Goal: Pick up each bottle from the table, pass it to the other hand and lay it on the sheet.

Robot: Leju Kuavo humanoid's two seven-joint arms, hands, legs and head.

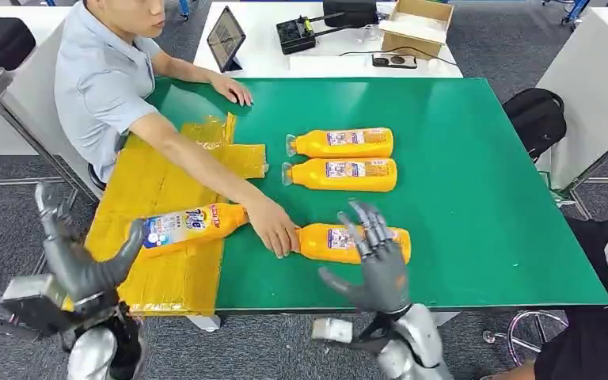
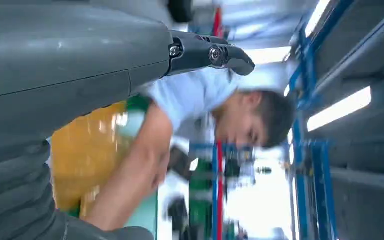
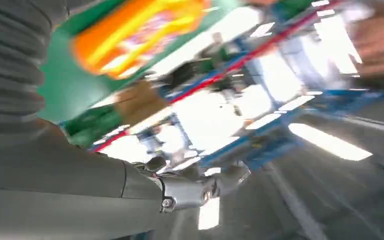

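We see four orange bottles, all lying on their sides. One (image 1: 192, 226) rests on the yellow sheet (image 1: 162, 190) at the left of the green surface (image 1: 459, 158), its label blue and white. Two more (image 1: 340, 143) (image 1: 340, 175) lie parallel near the middle. The fourth (image 1: 348, 242) lies by the near edge, a person's hand (image 1: 275, 228) touching its neck end. Our right hand (image 1: 376, 265) hovers over that bottle, fingers spread wide and holding nothing. Our left hand (image 1: 79, 257) is raised off the near-left corner (beside the sheet), fingers apart, empty.
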